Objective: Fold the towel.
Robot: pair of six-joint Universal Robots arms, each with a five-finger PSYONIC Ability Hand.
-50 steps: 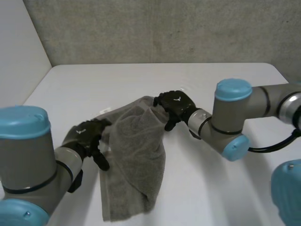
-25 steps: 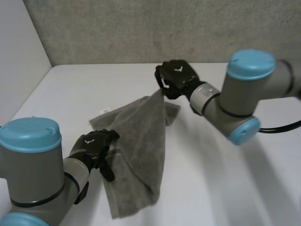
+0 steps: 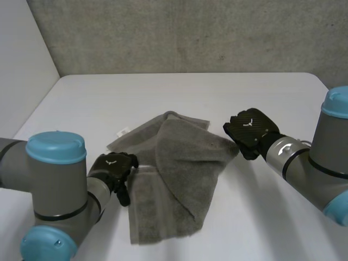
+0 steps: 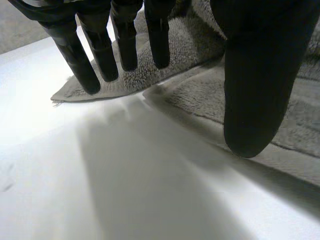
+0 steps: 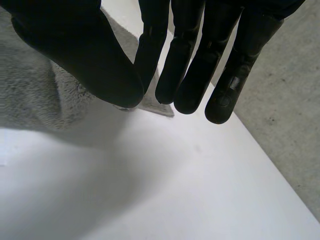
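Starting from the towel [image 3: 179, 185]: we see it grey and half folded in the middle of the white table [image 3: 261, 92], its long axis running from the far corner with the small label [image 3: 122, 131] toward the table's near edge. Do we agree on the flap?

We do. The upper flap [image 3: 185, 149] turns off that axis and reaches out sideways to a tip at the right hand [image 3: 250, 129]. So the cloth lies to that hand's left, between the two arms.

And which hand do we call nearer?

Both are at the towel's margin, we think. The left hand [image 3: 113, 167] sits at the left long edge, about halfway along it, and the right has the flap's tip. We judge that the coming move turns on that tip: it has to be laid over the long axis, toward the left hand, for the fold to square up.

What do the wrist views give us that the head view hides?

The head view looks down on the backs of both hands and hides the palms. From the left wrist we see straight fingers [image 4: 125, 45] spread over the towel's hem, its thumb [image 4: 255, 75] well apart, nothing gripped. From the right wrist, that hand's thumb [image 5: 90, 55] is closed against the fingers. A pale corner of cloth [image 5: 161, 107] pokes out just under them, which we read as a pinch on the towel.
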